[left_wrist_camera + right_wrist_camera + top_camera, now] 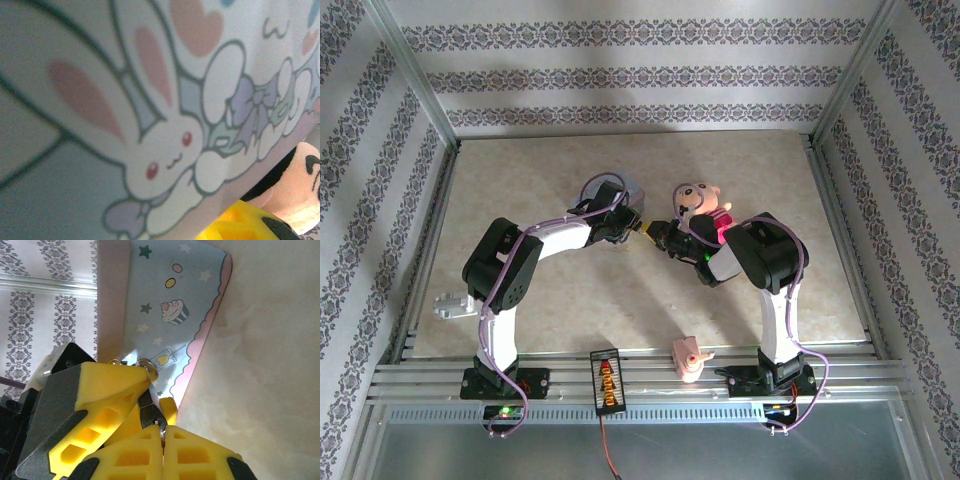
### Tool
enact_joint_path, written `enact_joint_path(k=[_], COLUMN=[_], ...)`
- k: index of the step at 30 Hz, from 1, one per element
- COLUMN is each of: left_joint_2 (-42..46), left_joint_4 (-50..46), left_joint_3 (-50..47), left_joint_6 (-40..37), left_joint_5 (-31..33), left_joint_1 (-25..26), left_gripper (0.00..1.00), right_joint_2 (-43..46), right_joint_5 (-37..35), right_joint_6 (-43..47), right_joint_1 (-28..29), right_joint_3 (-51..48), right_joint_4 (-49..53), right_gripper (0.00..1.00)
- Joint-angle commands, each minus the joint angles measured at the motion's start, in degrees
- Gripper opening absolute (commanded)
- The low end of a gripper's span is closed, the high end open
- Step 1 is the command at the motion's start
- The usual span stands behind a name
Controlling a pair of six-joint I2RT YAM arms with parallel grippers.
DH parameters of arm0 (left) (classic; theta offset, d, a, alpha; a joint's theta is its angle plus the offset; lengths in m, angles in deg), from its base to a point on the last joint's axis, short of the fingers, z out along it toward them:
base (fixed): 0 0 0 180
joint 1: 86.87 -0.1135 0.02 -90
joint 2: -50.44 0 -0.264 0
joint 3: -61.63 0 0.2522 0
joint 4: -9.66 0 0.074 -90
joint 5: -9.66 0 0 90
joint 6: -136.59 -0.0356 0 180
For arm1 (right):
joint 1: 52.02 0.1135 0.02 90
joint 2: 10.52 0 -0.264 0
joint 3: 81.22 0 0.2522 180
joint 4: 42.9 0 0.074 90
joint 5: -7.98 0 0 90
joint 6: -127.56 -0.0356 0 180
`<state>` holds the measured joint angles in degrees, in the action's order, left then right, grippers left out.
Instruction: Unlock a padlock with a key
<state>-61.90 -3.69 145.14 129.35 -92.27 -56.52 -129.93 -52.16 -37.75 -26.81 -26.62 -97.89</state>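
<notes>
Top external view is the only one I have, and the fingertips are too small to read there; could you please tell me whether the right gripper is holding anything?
Observer: Yes. On the right wrist view, the right gripper has its yellow fingertips closed on what looks like the thin key, which has a silvery part.
Operator: Thank you. Where is the tin relative to it?
Observer: The pale blue tin is just beyond the key, with a small silvery ring against its face.
Operator: And the left wrist camera?
Observer: It looks at the tin from very close: a white rabbit with red eyes is printed on it.
</notes>
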Motion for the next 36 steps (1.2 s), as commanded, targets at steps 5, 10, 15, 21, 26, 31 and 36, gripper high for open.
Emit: enact_joint_path(k=[5,10,15,21,26,31,36], left_joint_2=[0.2,0.8,1.4,1.1,1.0,1.2,1.1], left_joint_4=[-0.1,-0.3,-1.5,-3.6,-4.4,-6.0,-6.1], left_joint_3=[-1.4,-2.7,-2.9,-3.4,-3.6,-2.9,-2.5], left_joint_6=[0.2,-0.1,-1.3,-3.0,-4.4,-6.7,-7.2], left_joint_5=[-17.9,-16.5,-15.4,-15.0,-14.8,-14.3,-14.3], left_joint_1=[3.9,3.3,3.1,2.6,2.2,1.9,1.8], left_gripper=[0.00,0.00,0.00,0.00,0.00,0.00,0.00], right_joint_2=[3.4,6.6,8.2,11.8,16.3,21.8,26.5], right_joint_5=[3.8,2.8,3.3,3.8,3.8,2.2,0.4], right_joint_6=[3.3,6.4,7.8,9.6,12.8,19.3,23.8], right_joint_1=[1.7,1.1,0.0,-1.1,-2.5,-3.0,-2.9], right_joint_3=[0.9,-1.9,-4.7,-7.7,-9.7,-10.3,-9.2], right_joint_4=[1.3,5.4,6.0,5.9,11.7,23.0,32.3], right_gripper=[0.11,0.37,0.55,0.57,0.57,0.53,0.39])
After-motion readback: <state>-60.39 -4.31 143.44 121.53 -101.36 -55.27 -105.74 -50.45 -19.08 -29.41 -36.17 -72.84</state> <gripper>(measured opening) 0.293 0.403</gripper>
